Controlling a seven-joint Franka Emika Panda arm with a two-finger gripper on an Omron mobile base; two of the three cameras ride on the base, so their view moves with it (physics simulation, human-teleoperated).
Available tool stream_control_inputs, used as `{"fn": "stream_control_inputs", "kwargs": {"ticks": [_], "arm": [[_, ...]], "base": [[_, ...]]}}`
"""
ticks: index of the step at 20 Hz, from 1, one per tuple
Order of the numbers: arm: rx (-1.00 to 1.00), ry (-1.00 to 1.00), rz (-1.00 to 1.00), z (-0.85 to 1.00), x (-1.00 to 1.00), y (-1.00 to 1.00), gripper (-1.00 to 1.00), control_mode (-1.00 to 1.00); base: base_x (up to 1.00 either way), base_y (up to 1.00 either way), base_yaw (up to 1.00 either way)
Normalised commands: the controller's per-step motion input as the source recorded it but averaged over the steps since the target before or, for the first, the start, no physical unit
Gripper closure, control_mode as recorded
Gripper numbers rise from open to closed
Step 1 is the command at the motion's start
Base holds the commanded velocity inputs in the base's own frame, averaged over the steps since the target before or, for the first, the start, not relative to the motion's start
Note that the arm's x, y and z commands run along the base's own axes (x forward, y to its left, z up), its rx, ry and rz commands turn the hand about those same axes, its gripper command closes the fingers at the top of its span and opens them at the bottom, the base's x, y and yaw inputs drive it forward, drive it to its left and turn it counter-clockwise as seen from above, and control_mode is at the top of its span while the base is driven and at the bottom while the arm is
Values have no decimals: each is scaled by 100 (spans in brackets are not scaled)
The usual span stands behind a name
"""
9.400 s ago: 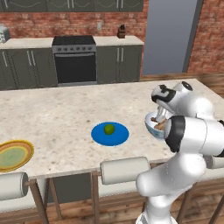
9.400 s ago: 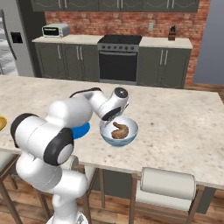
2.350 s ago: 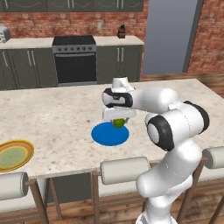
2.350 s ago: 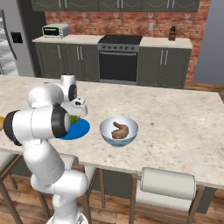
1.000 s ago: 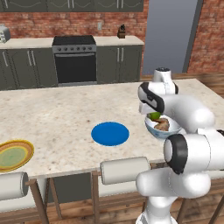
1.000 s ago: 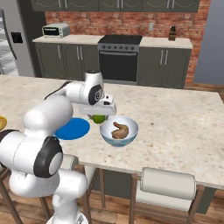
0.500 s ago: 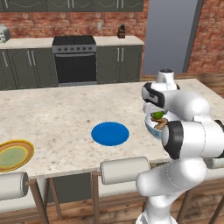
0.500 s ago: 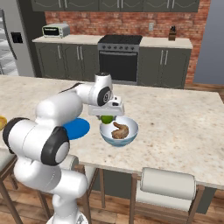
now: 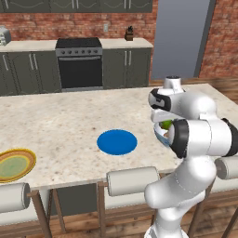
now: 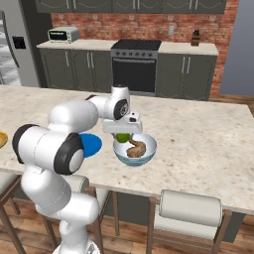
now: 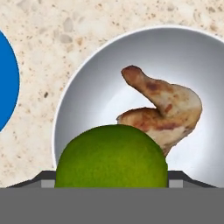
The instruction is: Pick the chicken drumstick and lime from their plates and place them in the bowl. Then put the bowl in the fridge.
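My gripper (image 10: 122, 134) is shut on the green lime (image 10: 122, 137) and holds it just above the near-left rim of the pale bowl (image 10: 136, 158). In the hand view the lime (image 11: 111, 157) sits between the fingertips, with the bowl's (image 11: 83, 92) inside below it. The brown chicken drumstick (image 11: 168, 109) lies in the bowl, tapered end up-left; it also shows in the right base view as the drumstick (image 10: 135, 148). The blue plate (image 9: 117, 142) is bare, left of the bowl. The yellow-rimmed plate (image 9: 16, 163) lies at the counter's left end. The fridge (image 10: 10, 54) stands far left.
The bowl stands on a speckled stone island counter (image 9: 60, 121) with padded stools (image 10: 191, 211) along its near edge. A black oven (image 9: 79, 62) and dark cabinets line the brick back wall. A toaster oven (image 10: 63, 34) rests on the back counter.
My gripper has lowered the lime a little, just over the bowl's edge. The bowl, drumstick and plates have not moved.
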Motion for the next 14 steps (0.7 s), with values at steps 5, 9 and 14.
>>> {"fn": "stream_control_inputs", "kwargs": {"ticks": [5, 9, 14], "arm": [[0, 6, 0, -23, 11, -7, -100, -100], [0, 5, 0, -11, 18, -1, -100, -100], [1, 5, 0, -7, 2, 0, -100, -100]], "base": [[0, 0, 0], [0, 0, 0], [0, 0, 0]]}}
